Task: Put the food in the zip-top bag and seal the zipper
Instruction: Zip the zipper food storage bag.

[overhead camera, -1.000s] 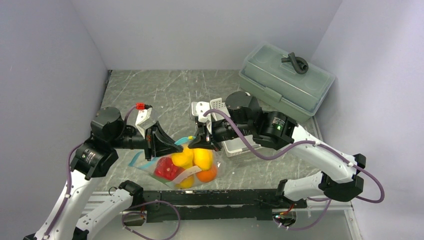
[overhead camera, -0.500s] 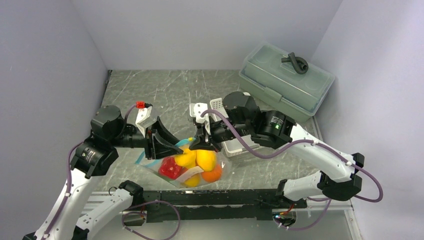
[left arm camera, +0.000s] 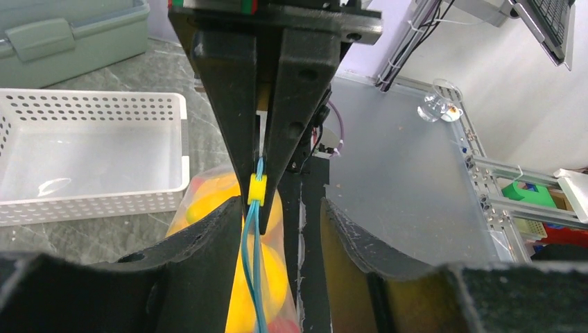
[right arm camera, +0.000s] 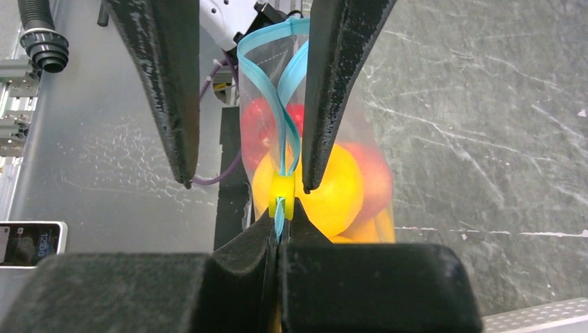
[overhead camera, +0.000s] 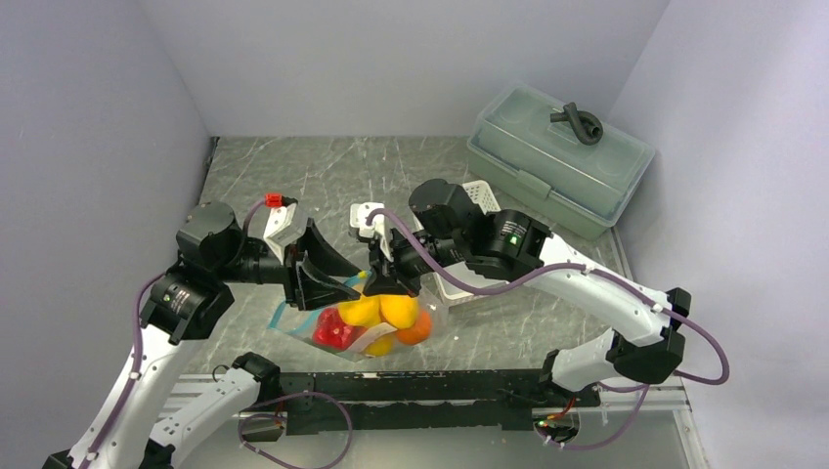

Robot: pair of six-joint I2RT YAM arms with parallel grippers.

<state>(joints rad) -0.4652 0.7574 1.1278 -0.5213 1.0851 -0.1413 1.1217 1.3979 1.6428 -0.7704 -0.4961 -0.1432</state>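
Close to the arm bases, just above the table (overhead camera: 323,176): a clear bag (overhead camera: 291,320), held up by its mouth and bulging with food (overhead camera: 383,311), with yellow lemons, a red pepper and an orange all inside. Along the top edge, the teal zipper (left arm camera: 254,236), stretched roughly left to right between the two arms, long axis in line with both sets of fingers. At the right-hand end, the right gripper (overhead camera: 383,285), pressed tight together on the strip directly behind the yellow slider (right arm camera: 281,196), slider touching the fingertips. Facing it from the other side, the left gripper (overhead camera: 337,285), fingers spread and clamped on nothing, straddling the strip, one finger just beside the bag's rim in the right wrist view. Beyond the slider, toward the left arm, the two teal tracks parted into an open loop, leaving the mouth unsealed on that stretch. By the look of it, sealing not yet done, with the whole open run lying on the left gripper's side of the slider. Left gripper nearer to that run, right gripper placed to serve as the anchor. Any closing stroke to go along the strip, away from the right fingertips. Farther back, behind the right arm, a white slotted basket (overhead camera: 476,193). Farthest, at the rear right, a grey-green lidded box (overhead camera: 557,161).
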